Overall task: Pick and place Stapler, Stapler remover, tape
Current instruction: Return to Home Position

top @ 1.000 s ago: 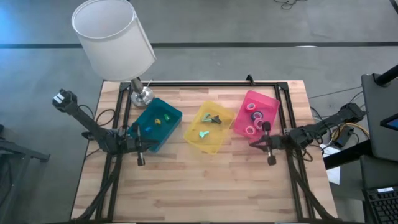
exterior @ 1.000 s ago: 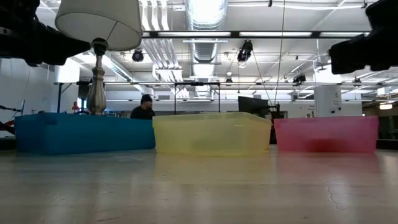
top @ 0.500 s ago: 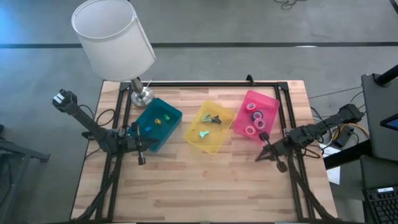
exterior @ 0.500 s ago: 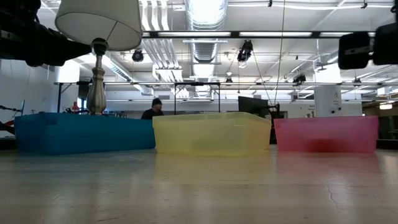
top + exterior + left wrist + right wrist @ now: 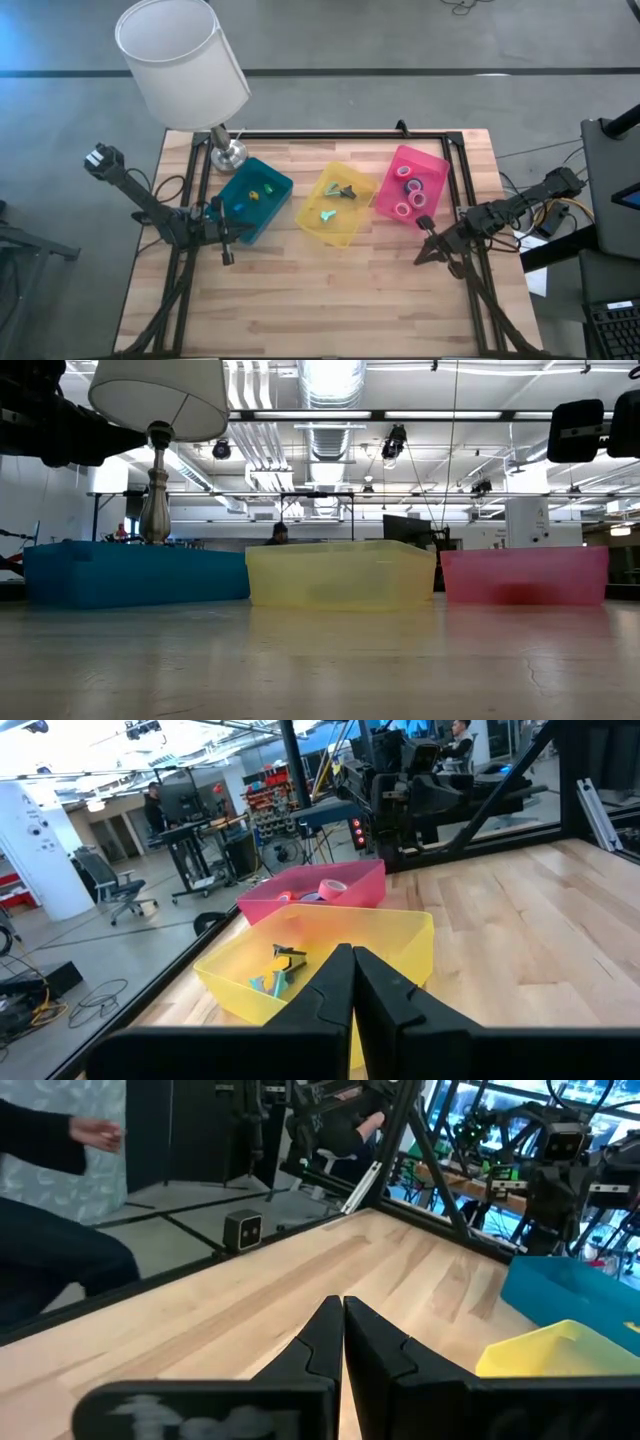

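Tape rolls (image 5: 415, 187): four small rings lie sorted inside the translucent pink plastic bin (image 5: 384, 197), apparently finished.
Right gripper (image 5: 420, 257): closed, empty, beside that bin.
Left gripper (image 5: 227, 258): closed, empty, waiting beside the teal plastic bin (image 5: 262, 226).

Wooden table (image 5: 330, 290) of pale planks, edged by a black frame (image 5: 340, 133). Directly on it, four things, all toward the back. Just beside the left gripper (image 5: 226, 258), on its far side: a teal bin (image 5: 265, 222). Farther past that bin from the same gripper, at the back corner: a lamp's metal base (image 5: 228, 154), upright. Between the left gripper and the right gripper (image 5: 418, 258), a little beyond both: a yellow bin (image 5: 345, 232). Near the right gripper, just beyond it and apart: a pink bin (image 5: 388, 190). Three bins in a row, close together, each set at a slant. Bare wood on the near side of both grippers.
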Controlling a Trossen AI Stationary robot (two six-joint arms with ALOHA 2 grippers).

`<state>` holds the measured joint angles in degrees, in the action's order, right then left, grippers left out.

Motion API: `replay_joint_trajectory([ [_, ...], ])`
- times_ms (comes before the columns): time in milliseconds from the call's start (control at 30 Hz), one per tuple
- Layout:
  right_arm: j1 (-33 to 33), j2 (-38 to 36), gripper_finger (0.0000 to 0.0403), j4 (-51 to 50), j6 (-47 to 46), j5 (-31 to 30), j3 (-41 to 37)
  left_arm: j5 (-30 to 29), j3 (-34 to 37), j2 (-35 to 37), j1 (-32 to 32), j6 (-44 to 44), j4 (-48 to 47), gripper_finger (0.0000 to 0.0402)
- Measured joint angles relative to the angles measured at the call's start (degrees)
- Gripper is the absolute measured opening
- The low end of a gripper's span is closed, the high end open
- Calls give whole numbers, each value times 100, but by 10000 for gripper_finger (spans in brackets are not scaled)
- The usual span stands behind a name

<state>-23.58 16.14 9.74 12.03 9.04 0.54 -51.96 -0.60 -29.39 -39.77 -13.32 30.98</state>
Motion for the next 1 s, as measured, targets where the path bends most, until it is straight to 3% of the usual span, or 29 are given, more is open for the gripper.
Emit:
replay_joint_trajectory([
  [733, -46, -46, 8, -19, -2, -17, 0, 0, -4, -2, 0, 0, -2, 9],
  [1000, 192, -714, 8, -132, -2, -4, 0, -2, -4, -2, -2, 0, -2, 9],
])
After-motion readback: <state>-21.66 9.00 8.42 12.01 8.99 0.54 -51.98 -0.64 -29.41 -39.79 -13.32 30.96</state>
